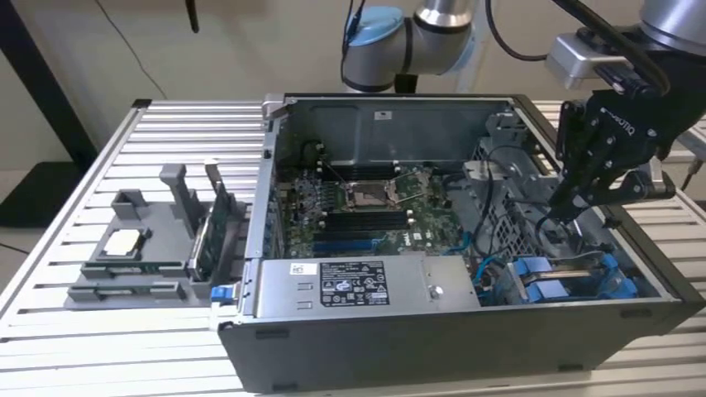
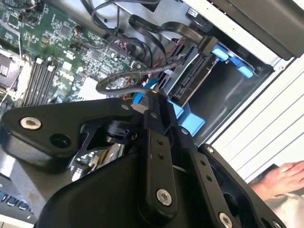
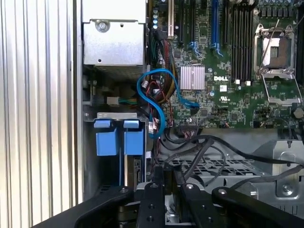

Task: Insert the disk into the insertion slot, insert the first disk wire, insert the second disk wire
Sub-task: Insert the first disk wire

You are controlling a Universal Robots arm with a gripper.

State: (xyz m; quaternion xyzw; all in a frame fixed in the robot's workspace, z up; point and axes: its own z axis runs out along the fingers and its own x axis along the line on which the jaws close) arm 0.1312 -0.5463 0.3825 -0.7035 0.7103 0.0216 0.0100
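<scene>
On the exterior view's left of the computer case (image 1: 441, 356), a grey holder tray (image 1: 165, 219) with spare parts lies on the slatted table (image 1: 88, 347), just beside the case's side wall; inside the case, the green motherboard (image 1: 364, 215) lies flat on its floor, and the grey labelled power-supply box (image 1: 353, 285) stands along the case's front wall; a blue cable (image 3: 156, 71) loops between that box and the motherboard in the first wrist view; in the case's front corner on the exterior view's right, the disk (image 1: 579, 269) sits in the insertion slot (image 2: 232, 99), its blue carrier tabs showing at both sides; a black plug (image 2: 206, 45) rests against the disk's end in the second wrist view; the gripper (image 1: 560, 211) hangs inside the case, above the slot and a little further back, pointing down, its tip right at a loop of black wire (image 2: 116, 85); it is nearly shut, most likely pinching that wire; outside the case's wall, a person's hand (image 2: 285, 175) lies by the table's slats.
</scene>
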